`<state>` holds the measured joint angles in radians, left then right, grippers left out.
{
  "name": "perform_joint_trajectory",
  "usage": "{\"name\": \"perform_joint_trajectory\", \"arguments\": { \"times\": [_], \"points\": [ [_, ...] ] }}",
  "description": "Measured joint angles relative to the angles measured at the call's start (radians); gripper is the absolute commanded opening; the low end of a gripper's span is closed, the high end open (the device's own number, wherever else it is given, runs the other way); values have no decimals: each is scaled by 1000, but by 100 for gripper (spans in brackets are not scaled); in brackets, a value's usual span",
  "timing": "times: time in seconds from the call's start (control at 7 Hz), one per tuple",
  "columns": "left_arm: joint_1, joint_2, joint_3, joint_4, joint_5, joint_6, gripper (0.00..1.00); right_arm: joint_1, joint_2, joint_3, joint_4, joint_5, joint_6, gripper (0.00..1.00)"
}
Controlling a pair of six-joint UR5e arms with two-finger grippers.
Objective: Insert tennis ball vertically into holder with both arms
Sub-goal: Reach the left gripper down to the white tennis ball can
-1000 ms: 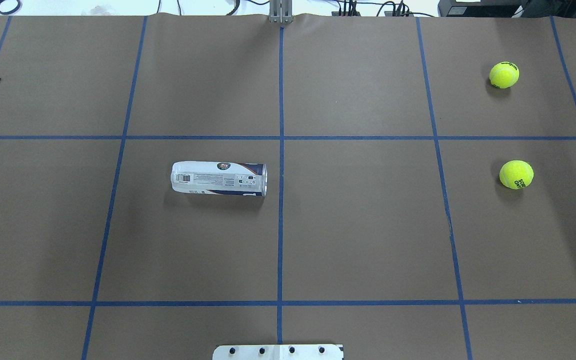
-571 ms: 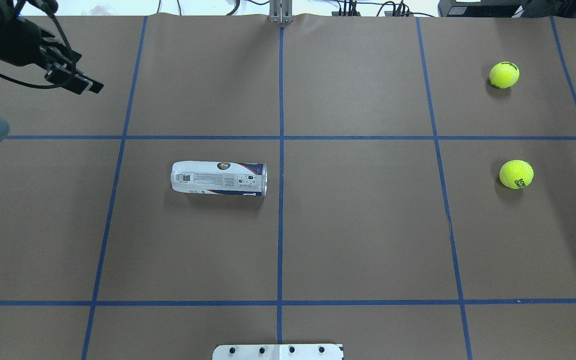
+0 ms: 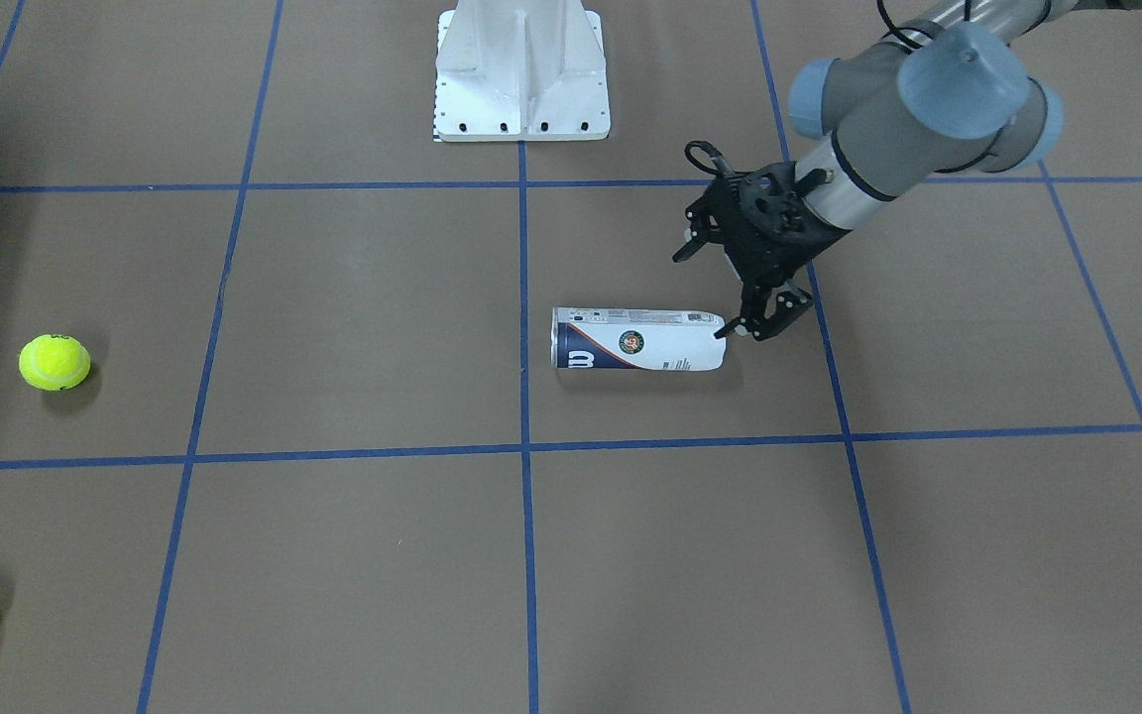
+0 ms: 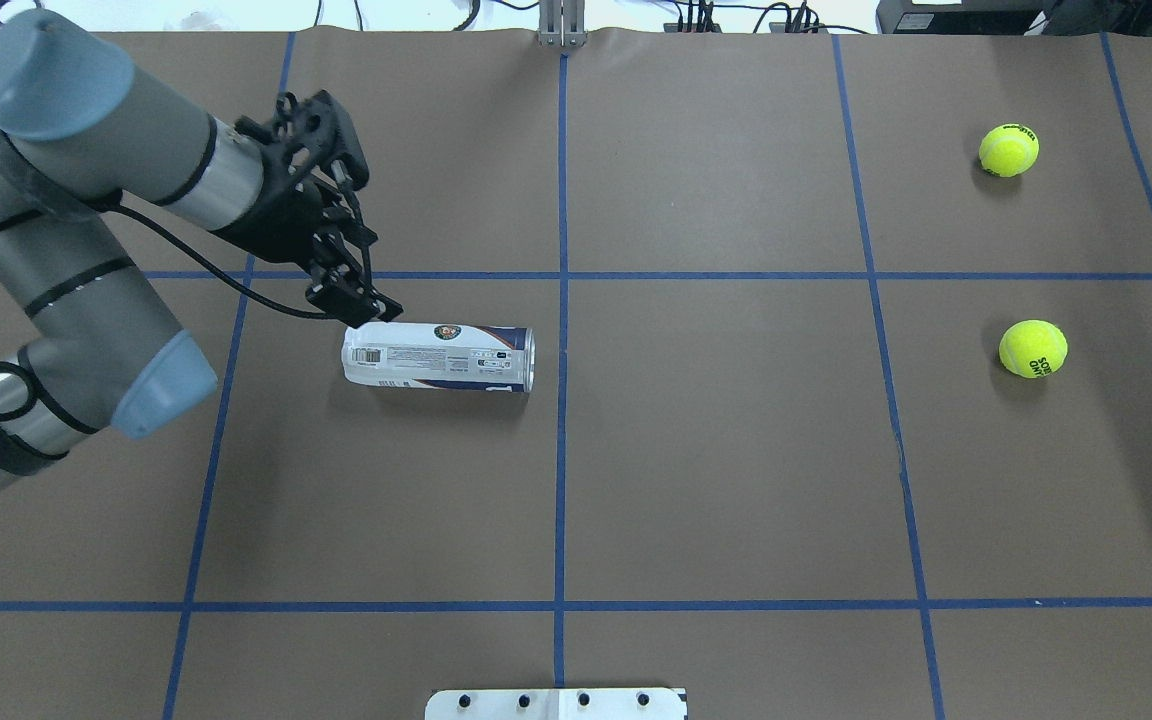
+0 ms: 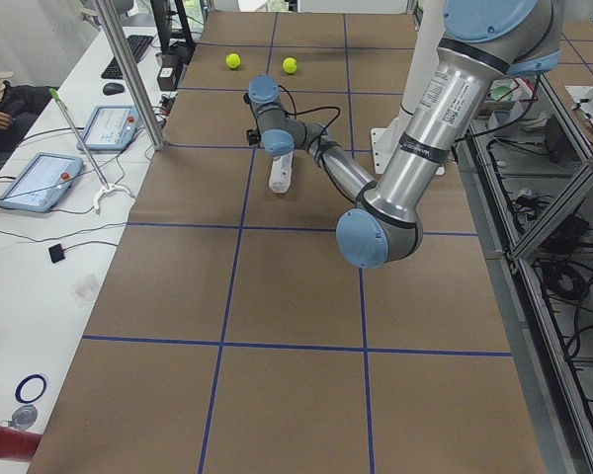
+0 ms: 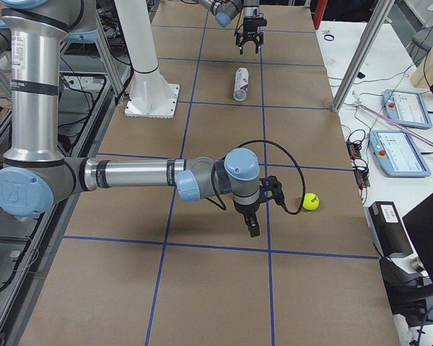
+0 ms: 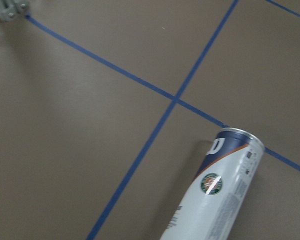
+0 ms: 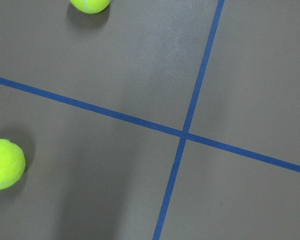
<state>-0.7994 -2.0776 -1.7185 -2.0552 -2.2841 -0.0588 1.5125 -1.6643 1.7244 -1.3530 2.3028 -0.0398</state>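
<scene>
Exterior right alone shows right fingers (image 6: 252,226), open; overhead shows left fingers (image 4: 366,303) spread beside holder (image 4: 436,357).

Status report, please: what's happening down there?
Left gripper open, hovering beside holder. Right gripper: jaws open. Holder on its side; tennis balls far off. Nothing in the way.

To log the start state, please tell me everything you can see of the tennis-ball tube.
The tube lies on its side on the brown paper. Its label is white and navy, with a round emblem and a barcode. The silver-rimmed end points to the centre blue line. The left gripper's fingers hover by the other end; contact is unclear.
</scene>
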Motion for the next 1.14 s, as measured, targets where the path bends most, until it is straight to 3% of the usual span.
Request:
{"name": "perform_joint_trajectory", "arguments": {
  "times": [0.43, 0.57, 0.86, 1.14],
  "points": [
    [72, -103, 1, 202, 48, 244, 99, 0, 0, 0, 0, 2, 3, 99],
    [116, -139, 8, 252, 126, 288, 99, 0, 0, 0, -1, 6, 3, 99],
    [192, -219, 79, 280, 274, 321, 99, 0, 0, -1, -1, 15, 4, 99],
    [210, -269, 156, 283, 341, 336, 99, 0, 0, -1, -2, 20, 4, 99]
  ]
}}
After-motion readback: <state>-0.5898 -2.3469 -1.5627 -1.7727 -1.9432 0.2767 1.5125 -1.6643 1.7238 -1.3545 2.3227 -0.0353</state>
